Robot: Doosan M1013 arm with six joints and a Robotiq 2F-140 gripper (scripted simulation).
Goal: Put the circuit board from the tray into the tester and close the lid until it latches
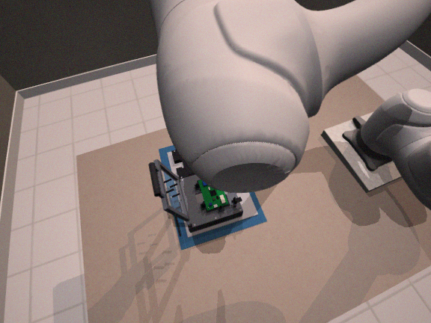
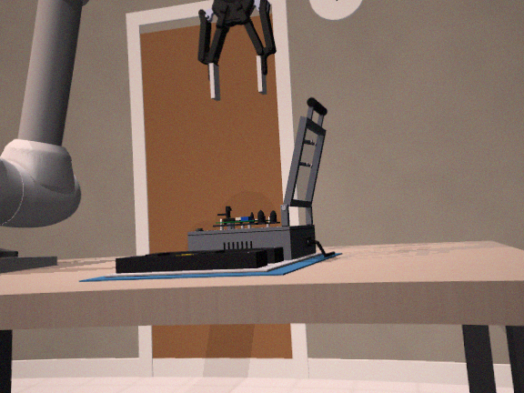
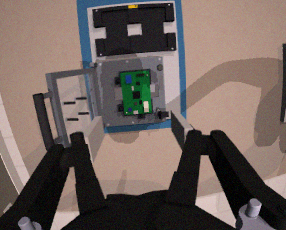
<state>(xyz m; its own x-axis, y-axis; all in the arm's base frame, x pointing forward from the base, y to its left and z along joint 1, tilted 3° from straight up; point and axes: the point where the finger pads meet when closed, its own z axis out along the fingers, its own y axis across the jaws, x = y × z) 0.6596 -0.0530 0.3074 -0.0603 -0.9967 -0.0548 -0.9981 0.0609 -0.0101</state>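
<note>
The green circuit board (image 1: 211,199) (image 3: 136,95) lies face up on the plate of the tester (image 1: 217,219) (image 2: 273,242) (image 3: 111,111). Its white connector (image 3: 146,106) is at the end nearest the latch hook (image 1: 236,200) (image 2: 228,211) (image 3: 162,114). The board's edges are close to the black posts; whether both pins go through its holes cannot be told. The lid (image 2: 296,164) (image 3: 56,105) (image 1: 154,179) stands open, its black handle (image 2: 317,106) (image 3: 42,120) at the free edge. My gripper (image 2: 238,95) (image 3: 136,123) is open and empty, high above the tester. The arm hides it in the top view.
The black tray (image 2: 191,262) (image 3: 112,30) sits beside the tester with no board in its pockets. Both stand on a white sheet with a blue border (image 1: 224,234) (image 3: 182,90). The raised lid stands up on the hinge side. A second arm's base (image 1: 374,176) is farther off.
</note>
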